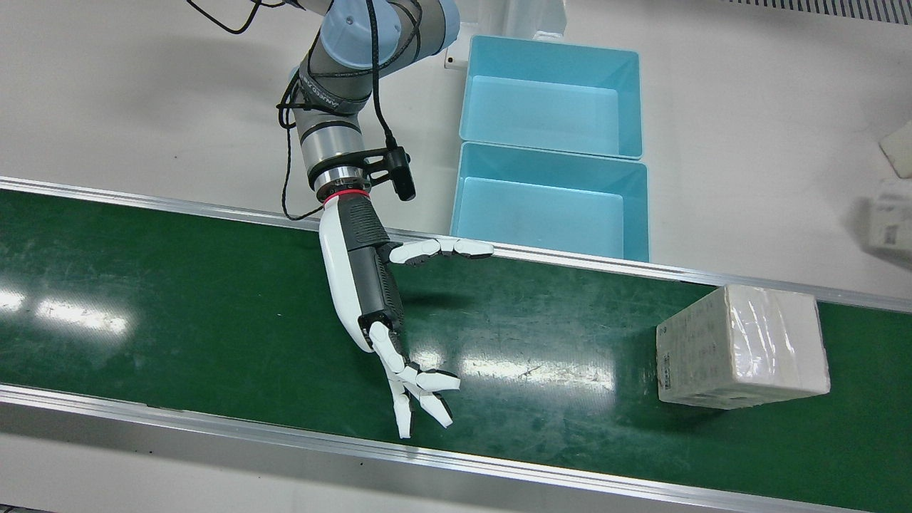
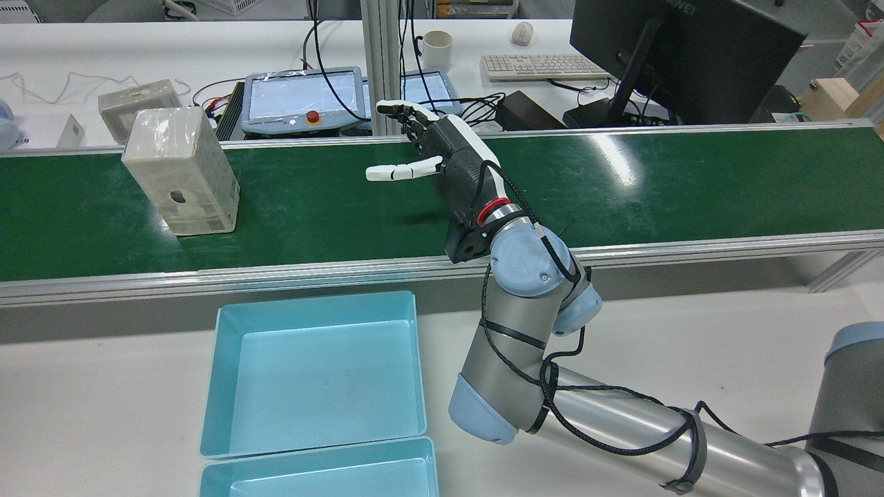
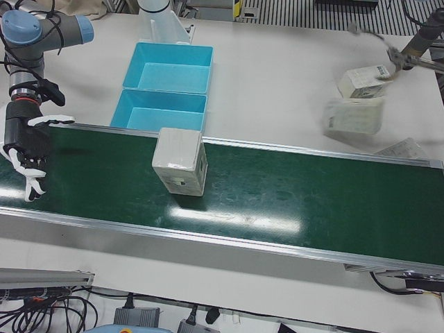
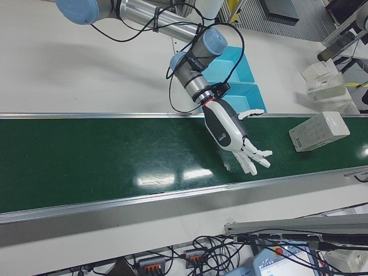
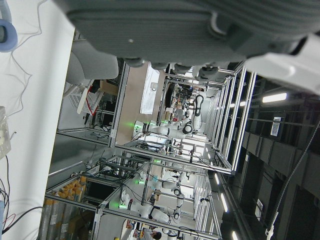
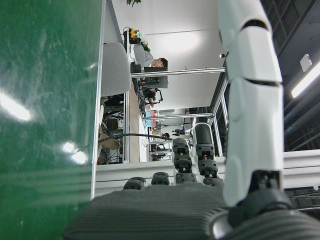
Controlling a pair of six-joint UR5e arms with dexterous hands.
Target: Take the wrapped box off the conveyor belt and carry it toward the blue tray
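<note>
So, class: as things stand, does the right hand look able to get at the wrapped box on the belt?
Probably yes. The right hand hangs open above the green belt, and the box stands apart from it further along. Only bare belt lies between them, so nothing seems to block the way.

dark green conveyor belt (image 1: 178,299) with silver rails; off-white wrapped box (image 1: 742,345) under glossy clear film, one face printed in a faint grey grid; two light blue trays (image 1: 552,96); right hand (image 1: 377,299) white and dark grey with a red wrist ring; white table (image 1: 748,142).
</note>
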